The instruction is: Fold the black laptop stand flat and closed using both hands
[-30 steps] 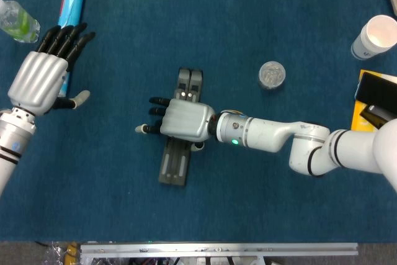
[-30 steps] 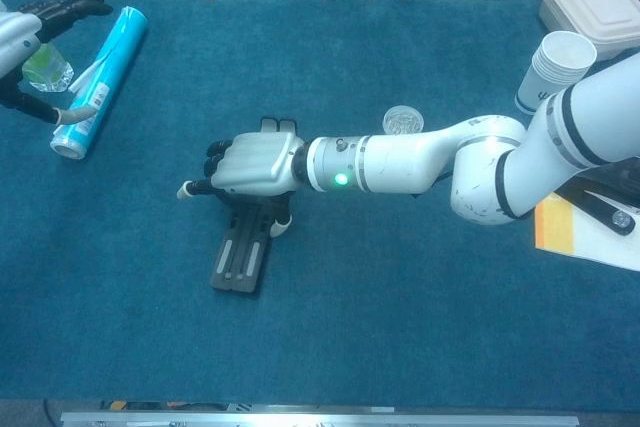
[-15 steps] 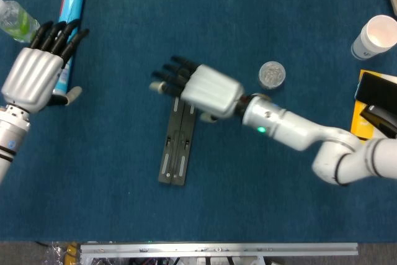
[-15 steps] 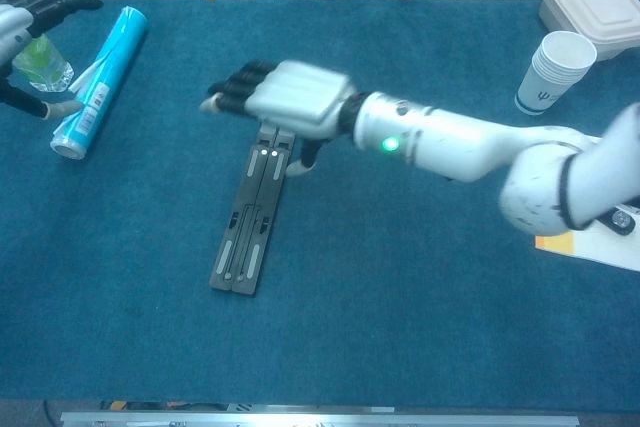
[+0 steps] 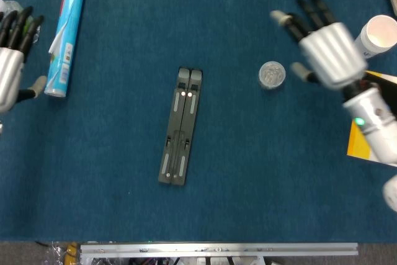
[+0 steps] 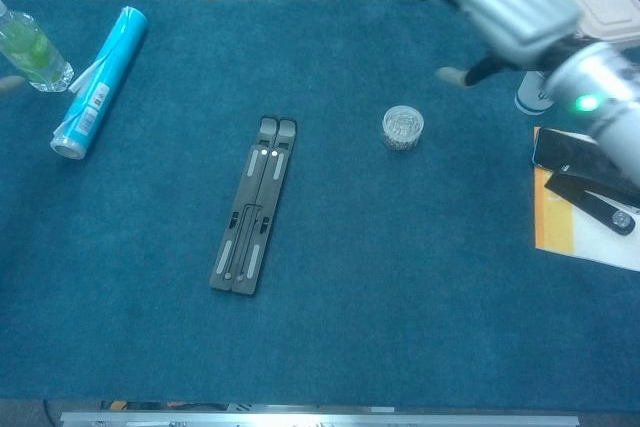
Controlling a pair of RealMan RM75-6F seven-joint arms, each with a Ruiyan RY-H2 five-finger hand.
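Bottle [image 6: 25, 50] of green liquid stands beside blue roll [image 6: 97, 84].

Left hand [image 5: 11, 60] partly off-frame

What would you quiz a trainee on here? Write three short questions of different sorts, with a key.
1. True or false: the right hand is pressing on the laptop stand.
2. Multiple choice: how does the laptop stand lie? A) propped open; B) folded flat on the table, touched by neither hand; C) held by the left hand.
3. Fill in: the small round jar sits between the laptop stand and the ____ hand.

Key
1. False: it is raised and open, well off to the side near the paper cup.
2. B.
3. Right.
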